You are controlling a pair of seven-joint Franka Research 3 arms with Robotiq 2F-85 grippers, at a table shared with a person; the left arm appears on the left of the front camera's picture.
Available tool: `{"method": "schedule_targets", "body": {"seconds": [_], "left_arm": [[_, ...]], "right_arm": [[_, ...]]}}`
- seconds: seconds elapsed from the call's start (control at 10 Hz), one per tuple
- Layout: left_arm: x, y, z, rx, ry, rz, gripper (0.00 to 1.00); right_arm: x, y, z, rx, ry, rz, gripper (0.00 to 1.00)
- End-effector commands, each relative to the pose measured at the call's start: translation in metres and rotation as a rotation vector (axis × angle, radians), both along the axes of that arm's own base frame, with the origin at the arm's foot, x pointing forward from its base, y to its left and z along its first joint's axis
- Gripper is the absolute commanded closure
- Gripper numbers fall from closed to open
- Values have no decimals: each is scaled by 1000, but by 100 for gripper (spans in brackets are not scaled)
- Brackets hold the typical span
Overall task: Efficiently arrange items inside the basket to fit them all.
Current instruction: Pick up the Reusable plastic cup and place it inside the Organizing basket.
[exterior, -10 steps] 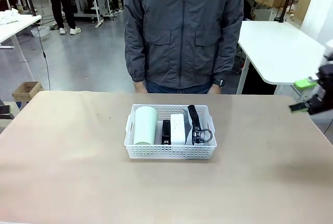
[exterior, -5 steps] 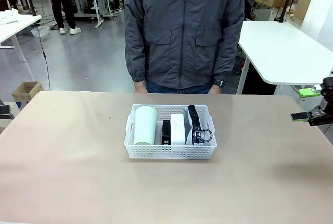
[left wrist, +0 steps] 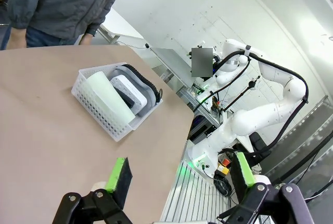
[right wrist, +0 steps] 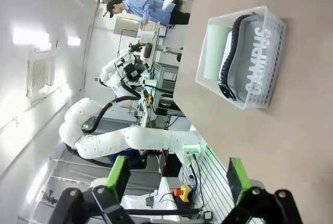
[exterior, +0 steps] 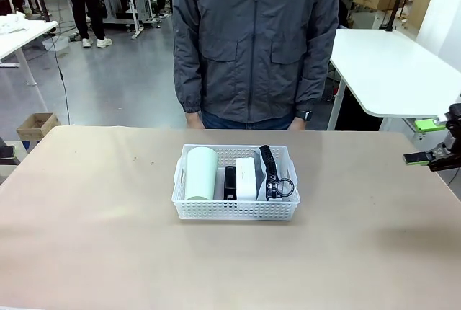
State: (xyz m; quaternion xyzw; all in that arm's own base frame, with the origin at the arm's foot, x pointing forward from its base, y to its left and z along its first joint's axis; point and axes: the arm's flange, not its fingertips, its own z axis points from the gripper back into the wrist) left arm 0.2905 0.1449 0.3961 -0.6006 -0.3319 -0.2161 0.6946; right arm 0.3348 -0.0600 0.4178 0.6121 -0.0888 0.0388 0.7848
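the basket (exterior: 235, 210) sat mid-table, at 12 o'clock from the camera, just before the person (exterior: 256, 43). inside, side by side along its length, lay the cup (exterior: 201, 174) at 9 o'clock, then the stapler (exterior: 230, 182), the device (exterior: 246, 178), and the pouch (exterior: 270, 173) on edge at 3 o'clock, likely stood so to save room. the right gripper (exterior: 426, 140) hung at the 3 o'clock edge, jaws wide and empty. the left gripper (left wrist: 179, 174) was wide and empty too.

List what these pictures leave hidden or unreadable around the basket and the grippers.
- Front view: grey zip pouch stands on edge; its face is hidden.
- Front view: black stapler is wedged between cup and white device, too small for detail.
- Front view: right gripper is cut by the edge.
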Motion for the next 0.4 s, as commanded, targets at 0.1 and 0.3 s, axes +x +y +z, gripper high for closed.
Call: {"method": "schedule_targets", "body": {"seconds": [0.1, 0.3], "left_arm": [[-1, -5, 4, -19, 1, 16, 0], [-1, -5, 4, -19, 1, 16, 0]], "right_arm": [[-2, -2, 3, 1, 0, 7, 0], [-2, -2, 3, 1, 0, 7, 0]]}}
